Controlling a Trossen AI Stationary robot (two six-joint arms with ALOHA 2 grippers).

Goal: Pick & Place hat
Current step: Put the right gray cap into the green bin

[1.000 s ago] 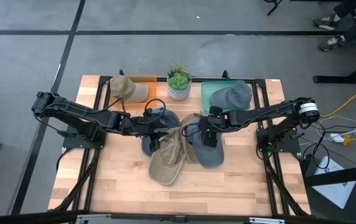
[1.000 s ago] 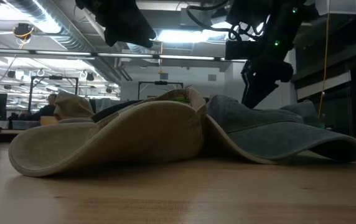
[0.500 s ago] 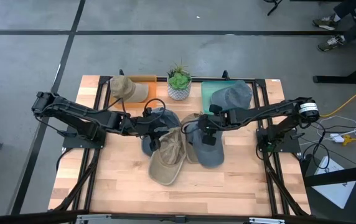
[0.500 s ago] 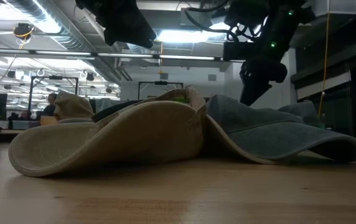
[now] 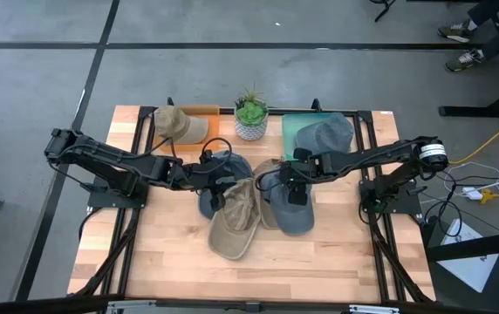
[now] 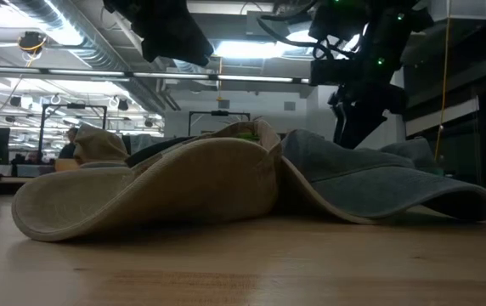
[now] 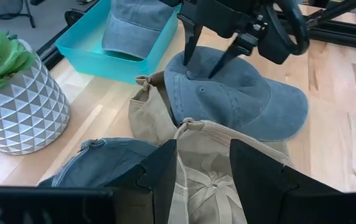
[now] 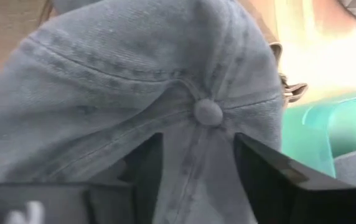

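The right pincer (image 7: 204, 57) hangs half open just over the crown of the blue-grey denim cap (image 7: 243, 93) lying mid-tabletop (image 5: 319, 253) — best to pinch beside its top button (image 8: 208, 111) — while the left pincer (image 7: 201, 171), also partly open, waits over the tan cap (image 5: 235, 218).

Matt faded denim cap (image 8: 165, 106) with stitched seams; tan cloth cap (image 7: 221, 180); pale smooth wood table (image 5: 319, 253); glossy teal plastic tray (image 7: 97, 46); faceted white pot (image 7: 19, 112).
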